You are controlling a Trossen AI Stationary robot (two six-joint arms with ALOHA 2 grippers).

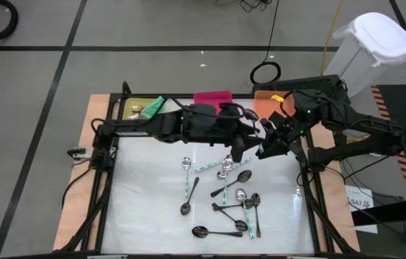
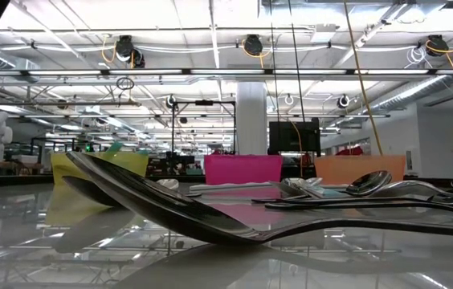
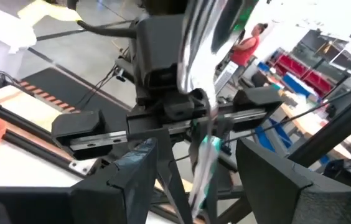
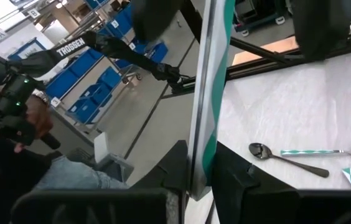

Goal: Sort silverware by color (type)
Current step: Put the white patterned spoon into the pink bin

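Observation:
One spoon hangs in the air over the table's far right part, its shiny bowl (image 3: 201, 43) up and its teal-striped handle (image 4: 210, 93) reaching down into my right gripper. My right gripper (image 4: 197, 182) is shut on it. My left gripper (image 3: 203, 183) faces it and is open, the spoon's bowl rising above its fingers. In the high view the two grippers meet, left (image 1: 249, 142) and right (image 1: 265, 150). Several more spoons (image 1: 226, 196) lie loose on the white table top. My right gripper pinches the spoon between its two fingers (image 4: 170, 169) on the striped handle (image 4: 199, 163), the bowl end up above the fingers. The handle runs up from the fingertips to the bowl. The spoon is lifted clear of the table.
Three bins stand along the far edge: yellow (image 1: 135, 108) with a teal piece in it, pink (image 1: 212, 97) and orange (image 1: 266, 105). A white lidded container (image 1: 370, 50) stands beyond the far right corner. People show in the room behind.

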